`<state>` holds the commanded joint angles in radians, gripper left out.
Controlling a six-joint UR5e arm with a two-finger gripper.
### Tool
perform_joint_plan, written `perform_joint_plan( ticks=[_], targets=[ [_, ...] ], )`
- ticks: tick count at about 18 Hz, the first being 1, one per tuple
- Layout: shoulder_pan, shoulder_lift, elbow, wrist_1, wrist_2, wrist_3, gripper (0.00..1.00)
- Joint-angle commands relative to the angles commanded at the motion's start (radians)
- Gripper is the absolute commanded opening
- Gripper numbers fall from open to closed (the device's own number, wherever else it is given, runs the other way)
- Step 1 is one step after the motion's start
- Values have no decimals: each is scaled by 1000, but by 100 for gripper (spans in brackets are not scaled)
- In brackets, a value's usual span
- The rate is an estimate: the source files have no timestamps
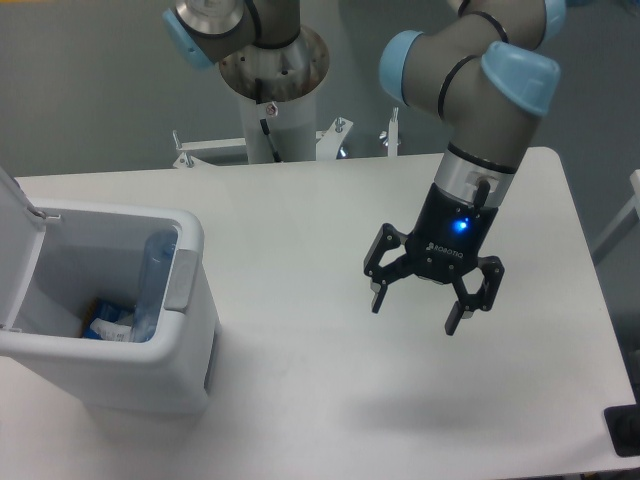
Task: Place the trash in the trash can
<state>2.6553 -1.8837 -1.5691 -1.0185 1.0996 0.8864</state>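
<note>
The white trash can [190, 300] stands at the table's left with its lid [14, 235] swung open. Inside it a clear plastic bottle [152, 280] leans upright against the right wall, and at the bottom lies a blue-and-white crumpled piece [105, 322]. Whether the white paper wrapper is among it I cannot tell. My gripper [415, 308] hovers over the right half of the table, well away from the can. It is open, with nothing between its fingers.
A grey tab [180, 280] sits on the can's right rim. The arm's base column [272, 90] rises behind the table's far edge. A dark object [625, 430] shows at the lower right corner.
</note>
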Motion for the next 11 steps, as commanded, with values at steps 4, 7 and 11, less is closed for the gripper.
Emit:
perform_joint_plan(
  ticks=[4,7,11],
  targets=[
    [3,2,-26,-14,161,104,100],
    [18,8,-52,-14,219,167,100],
    [35,5,-71,-12,291,220,100]
  ],
)
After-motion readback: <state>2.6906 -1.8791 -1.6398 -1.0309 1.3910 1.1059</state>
